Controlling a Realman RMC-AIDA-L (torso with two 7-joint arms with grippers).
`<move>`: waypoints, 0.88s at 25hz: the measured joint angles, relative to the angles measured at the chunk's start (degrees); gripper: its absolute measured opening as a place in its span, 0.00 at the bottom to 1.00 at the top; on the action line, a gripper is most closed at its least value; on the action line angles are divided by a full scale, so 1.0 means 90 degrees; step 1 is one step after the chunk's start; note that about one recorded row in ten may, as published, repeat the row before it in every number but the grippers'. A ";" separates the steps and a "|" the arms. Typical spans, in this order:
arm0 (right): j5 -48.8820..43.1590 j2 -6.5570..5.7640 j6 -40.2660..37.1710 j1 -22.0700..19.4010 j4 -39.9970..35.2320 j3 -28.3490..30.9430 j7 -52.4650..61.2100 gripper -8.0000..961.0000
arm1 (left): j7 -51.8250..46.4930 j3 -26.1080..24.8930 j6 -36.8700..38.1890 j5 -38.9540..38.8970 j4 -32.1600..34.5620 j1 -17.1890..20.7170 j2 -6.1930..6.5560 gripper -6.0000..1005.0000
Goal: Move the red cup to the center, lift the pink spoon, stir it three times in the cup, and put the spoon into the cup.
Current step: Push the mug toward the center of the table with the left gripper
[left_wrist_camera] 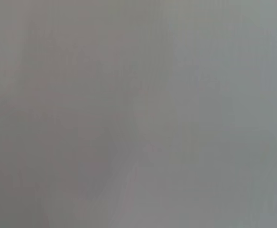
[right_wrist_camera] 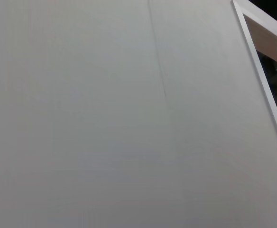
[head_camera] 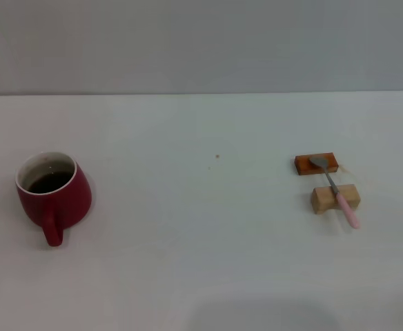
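Red cup (head_camera: 53, 195) sits at the table's (head_camera: 201, 262) left, pink spoon (head_camera: 336, 192) lies across two small blocks (head_camera: 326, 181) at the right, no gripper shows so I cannot tell its grip, and every step is left.

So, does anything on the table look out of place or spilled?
Nothing is spilled. The red cup stands upright at the left. The pink spoon lies propped across two small wooden blocks, its bowl on the darker one. A tiny brown speck sits near the table's middle.
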 joint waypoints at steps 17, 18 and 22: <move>0.0032 0.0003 0.0092 -0.0099 0.0000 0.0002 0.0003 0.76 | 0.0015 0.0238 -0.0161 0.0000 0.0047 0.0004 0.0008 0.79; 0.0036 0.0008 0.0092 -0.0118 0.0000 0.0007 0.0003 0.76 | 0.0015 0.0239 -0.0162 -0.0001 0.0036 0.0011 0.0006 0.79; 0.0038 0.0011 0.0092 -0.0129 0.0000 -0.0001 0.0003 0.76 | 0.0015 0.0242 -0.0165 -0.0001 0.0030 0.0016 0.0004 0.80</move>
